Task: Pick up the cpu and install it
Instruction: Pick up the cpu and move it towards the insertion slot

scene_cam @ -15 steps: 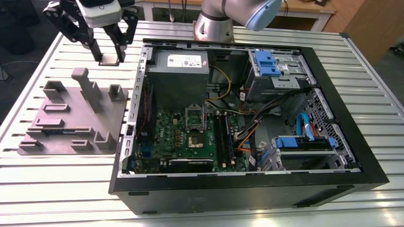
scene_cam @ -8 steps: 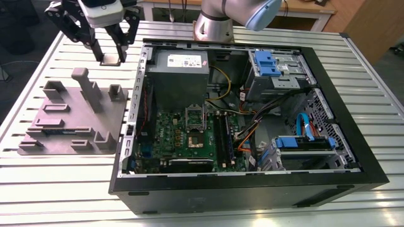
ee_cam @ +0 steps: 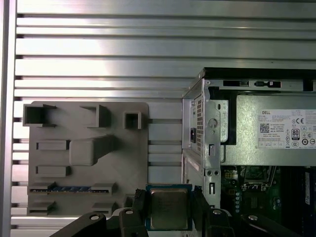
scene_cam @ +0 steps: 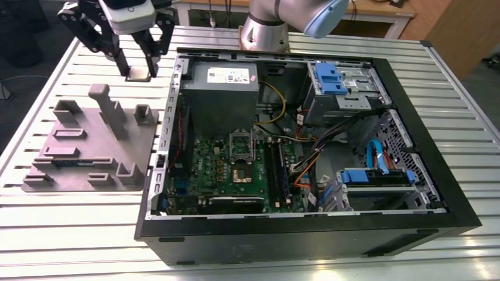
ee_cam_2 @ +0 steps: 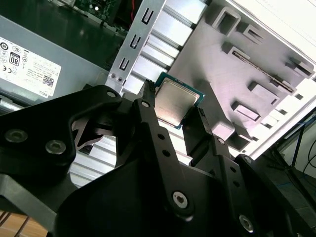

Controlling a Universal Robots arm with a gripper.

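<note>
gripper [scene_cam: 140, 69]: fingers clamped on two cpu [ee_cam: 169, 210] edges
cpu: held above table [scene_cam: 70, 234], over the gap between tray [scene_cam: 90, 149] and case [scene_cam: 312, 228] wall
room: bare slats below
count: one cpu, tray, case

I get bright light glaring white off the ribbed tabletop [ee_cam: 148, 44]; the computer case [scene_cam: 312, 234] interior sits dim, shadowed.
</note>
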